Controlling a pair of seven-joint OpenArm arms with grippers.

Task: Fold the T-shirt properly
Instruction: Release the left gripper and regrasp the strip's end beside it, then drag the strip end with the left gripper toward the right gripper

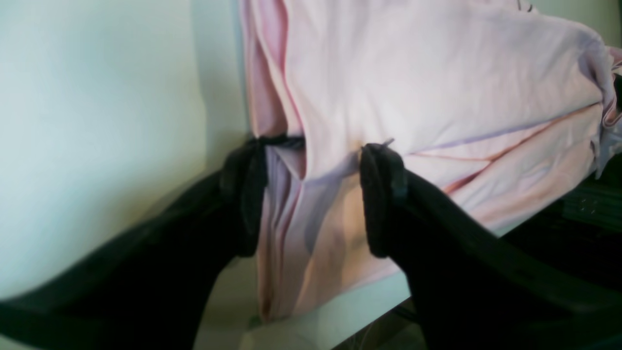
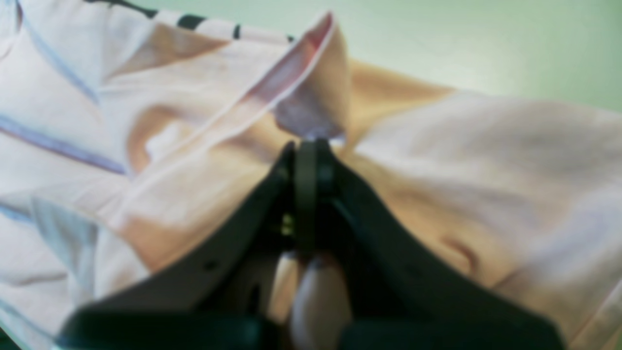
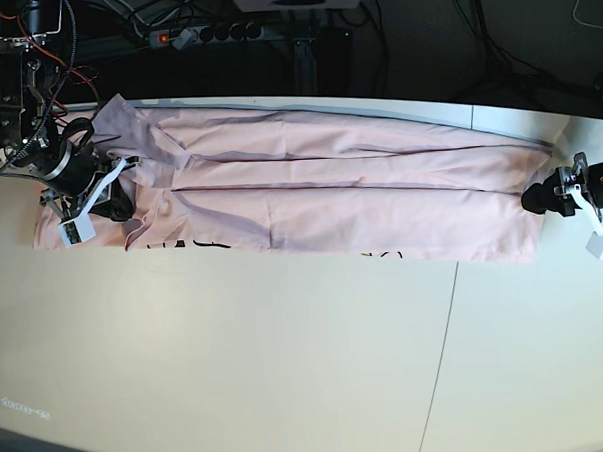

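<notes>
The pale pink T-shirt [image 3: 330, 185] lies stretched in a long folded band across the far part of the white table [image 3: 288, 367]. A bit of its black lettering [image 3: 182, 246] shows at the front edge. My right gripper [image 2: 306, 143] is shut on a fold of the T-shirt [image 2: 486, 160] at the band's left end [image 3: 112, 194]. My left gripper [image 1: 316, 146] is at the band's right end [image 3: 533, 198]. Its jaws stand apart with bunched T-shirt cloth [image 1: 437, 73] between them.
Cables and a power strip [image 3: 203, 32] lie behind the table's far edge. A thin seam [image 3: 442, 360] runs across the tabletop at the front right. The left gripper is close to the table's edge [image 1: 340, 311], with dark space beyond it.
</notes>
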